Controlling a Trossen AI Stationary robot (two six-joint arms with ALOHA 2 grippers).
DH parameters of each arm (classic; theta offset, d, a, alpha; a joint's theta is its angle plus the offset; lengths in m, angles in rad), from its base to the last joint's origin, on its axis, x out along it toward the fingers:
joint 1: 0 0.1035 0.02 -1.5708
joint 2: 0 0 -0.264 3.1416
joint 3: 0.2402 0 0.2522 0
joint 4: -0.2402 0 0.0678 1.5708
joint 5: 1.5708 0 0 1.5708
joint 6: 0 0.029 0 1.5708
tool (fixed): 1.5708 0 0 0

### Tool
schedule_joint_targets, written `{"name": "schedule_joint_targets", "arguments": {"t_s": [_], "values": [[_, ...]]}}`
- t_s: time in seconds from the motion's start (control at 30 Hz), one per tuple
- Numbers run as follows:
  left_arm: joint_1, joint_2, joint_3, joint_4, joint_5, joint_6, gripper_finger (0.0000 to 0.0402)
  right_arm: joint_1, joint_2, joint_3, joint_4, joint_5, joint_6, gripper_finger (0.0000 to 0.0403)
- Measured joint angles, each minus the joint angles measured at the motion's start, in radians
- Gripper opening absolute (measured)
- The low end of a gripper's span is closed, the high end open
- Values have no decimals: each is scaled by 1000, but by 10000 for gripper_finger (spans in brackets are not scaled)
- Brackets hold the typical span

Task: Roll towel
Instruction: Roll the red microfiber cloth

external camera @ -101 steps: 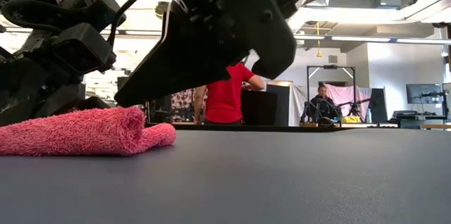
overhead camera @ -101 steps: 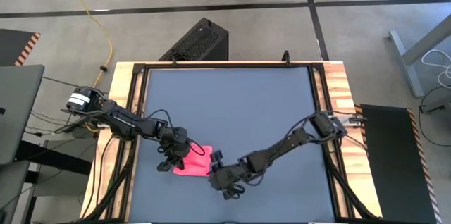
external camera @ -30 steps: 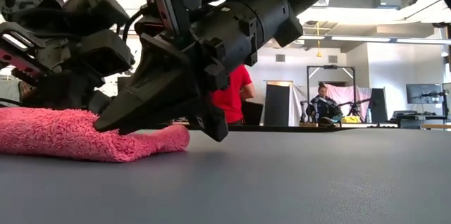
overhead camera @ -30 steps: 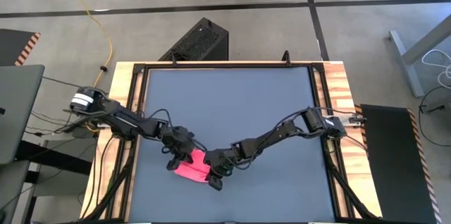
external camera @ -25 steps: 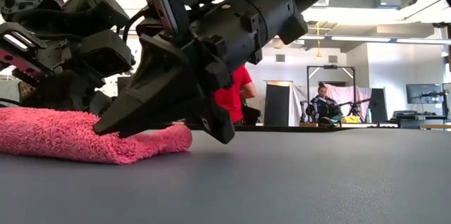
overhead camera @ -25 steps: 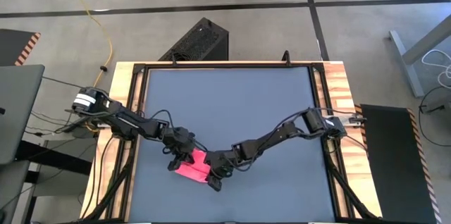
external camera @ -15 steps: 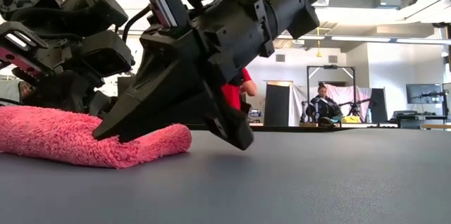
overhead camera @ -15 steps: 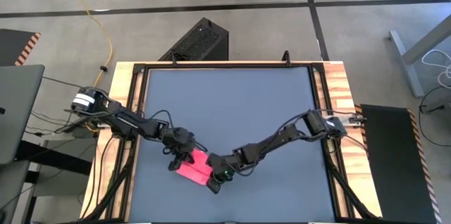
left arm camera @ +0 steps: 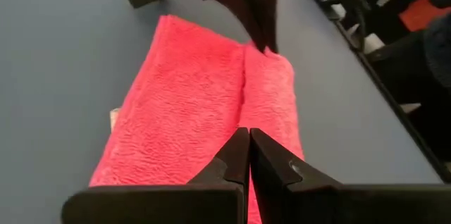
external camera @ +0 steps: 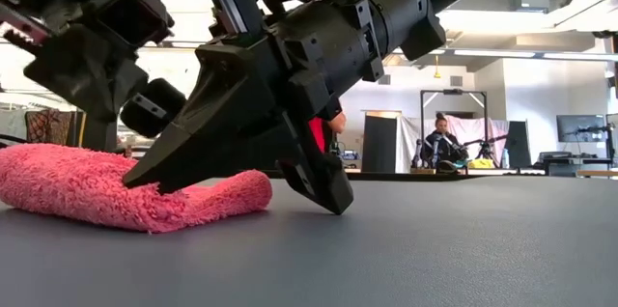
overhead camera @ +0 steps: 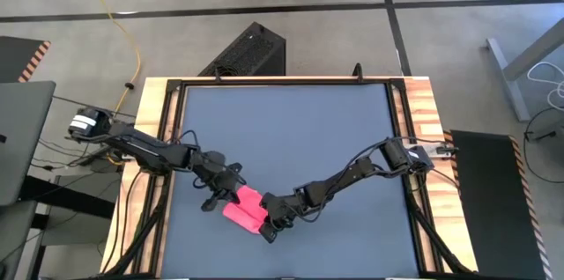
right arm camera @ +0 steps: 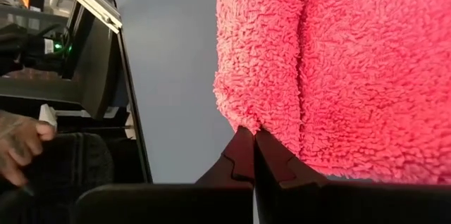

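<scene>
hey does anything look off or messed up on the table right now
Nothing looks damaged or spilled. The pink-red towel lies folded into a flat strip with a seam along it, not yet a roll, and sits slanted to the table's edges. The shut right gripper presses on one end, and the shut left gripper is at the other.

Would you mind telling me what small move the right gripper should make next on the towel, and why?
Probably a short push of the right gripper further across the towel, turning the fold over. Its shut tips rest at the fold's edge, and the towel is only a low, flattened fold, not a round roll. The left gripper, also shut, sits over the other end.
</scene>
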State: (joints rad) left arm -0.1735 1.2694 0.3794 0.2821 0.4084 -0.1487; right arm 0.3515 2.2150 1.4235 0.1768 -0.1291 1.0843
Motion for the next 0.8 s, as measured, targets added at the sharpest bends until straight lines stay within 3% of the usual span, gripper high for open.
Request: {"name": "schedule_joint_targets", "arguments": {"t_s": [0.2,0.5,0.67,0.8], "values": [[-23,-7,0,-34,107,55,20,-11,0,-1,37,-1,0,11],[-29,-13,0,-90,159,158,140,-27,2,-1,45,-1,-1,11],[-35,-13,1,-198,122,213,194,-27,2,-1,44,-1,-4,11],[-56,-13,1,-242,36,235,206,-27,2,-1,44,-1,0,11]]}}
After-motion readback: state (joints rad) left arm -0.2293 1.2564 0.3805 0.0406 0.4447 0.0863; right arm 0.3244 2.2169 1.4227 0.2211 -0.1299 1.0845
